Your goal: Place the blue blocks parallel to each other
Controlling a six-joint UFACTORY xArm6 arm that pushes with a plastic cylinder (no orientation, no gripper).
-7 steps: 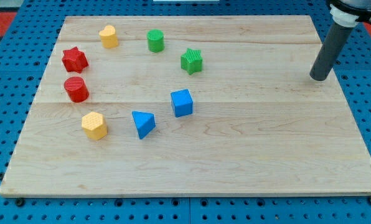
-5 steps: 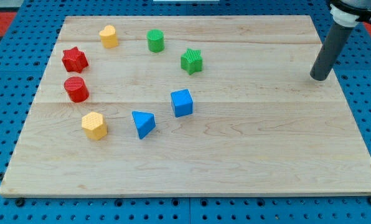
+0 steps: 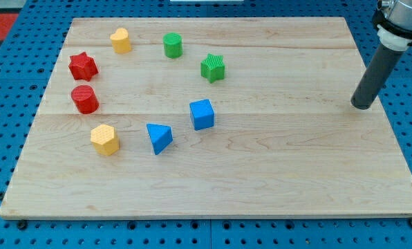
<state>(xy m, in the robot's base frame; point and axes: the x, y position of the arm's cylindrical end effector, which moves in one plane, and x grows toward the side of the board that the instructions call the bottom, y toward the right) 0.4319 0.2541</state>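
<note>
My tip (image 3: 362,106) rests on the wooden board (image 3: 261,173) near its right edge, well apart from every block; it is a plain rod end with nothing to open or close, and it touches nothing but the board. The two blue blocks sit far to the view's left of my tip, around the board's middle: the blue cube (image 3: 202,114) lies slightly toward the view's top and right, and the blue triangular block (image 3: 159,137) lies just below and left of it, the two near each other but not touching. Left of the triangular one is a yellow hexagonal block (image 3: 104,139). Up the left side stand a red cylinder (image 3: 85,99) and a red star block (image 3: 83,66), with a second yellow block (image 3: 121,40) near the top edge. A green cylinder (image 3: 173,45) and a green star block (image 3: 213,68) sit toward the view's top, above the blue cube.
</note>
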